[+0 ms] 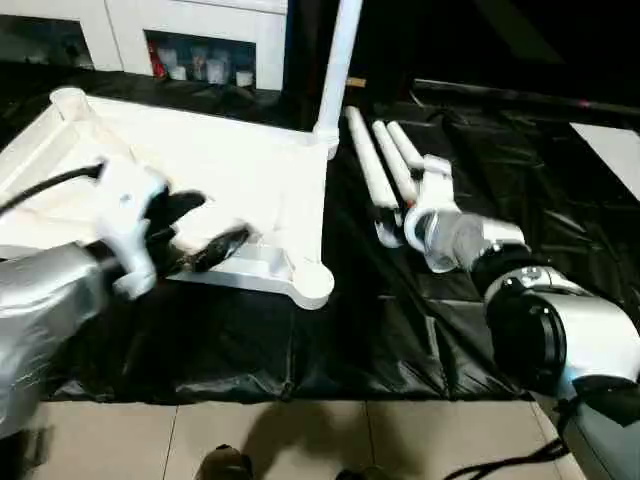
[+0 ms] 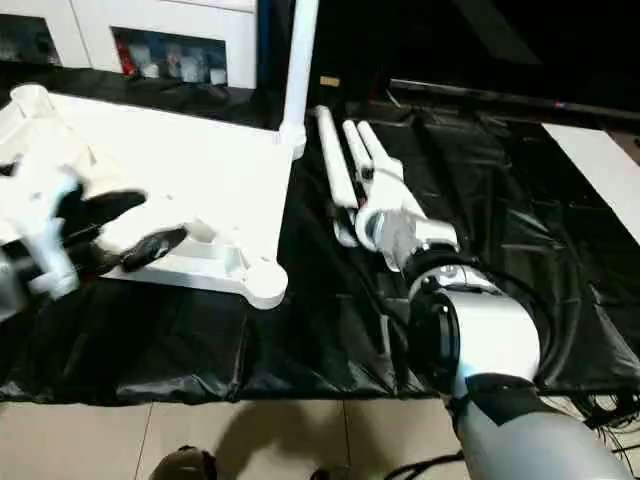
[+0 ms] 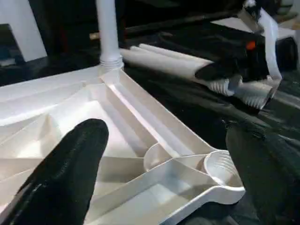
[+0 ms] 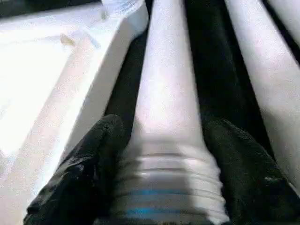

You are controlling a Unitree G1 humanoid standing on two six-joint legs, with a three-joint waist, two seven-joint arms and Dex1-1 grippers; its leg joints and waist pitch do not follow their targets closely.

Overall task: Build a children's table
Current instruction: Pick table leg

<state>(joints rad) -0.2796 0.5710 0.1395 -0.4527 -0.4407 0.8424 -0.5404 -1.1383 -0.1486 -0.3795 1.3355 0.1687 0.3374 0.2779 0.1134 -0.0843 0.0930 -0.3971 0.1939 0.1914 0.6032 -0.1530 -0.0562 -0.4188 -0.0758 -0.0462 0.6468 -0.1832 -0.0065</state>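
Tabletop (image 1: 250, 170), white plastic and turned ribbed side up, lies on the black sheet (image 1: 380, 320) at the left of the scene, and the left gripper (image 1: 205, 235) hangs over its near edge with its two black fingers spread wide, nothing between them. In the left wrist view those fingers (image 3: 65, 173) frame the near right corner socket (image 3: 220, 166), which stands open, no leg in it. The far left corner socket (image 1: 68, 98) is likewise bare. At the far right corner one leg (image 1: 338, 60) stands upright in its socket, rising out of the top of the head view.

To the right of the tabletop, three more legs (image 1: 385, 170) lie side by side on the sheet, running from near to far. The right gripper (image 4: 166, 154) is down over the near end of the leftmost one: its fingers (image 4: 89, 164) sit on either side of the ribbed, flared end (image 4: 168, 187), close against it, and the leg itself lies just beside the tabletop's right edge. Whether the leg is off the sheet I cannot tell.

Beyond the tabletop stands a white cabinet (image 1: 200, 40) with small items behind its glass. A flat white board (image 1: 615, 150) lies at the far right on the sheet. Pale floor tiles (image 1: 300, 440) run along the near edge.
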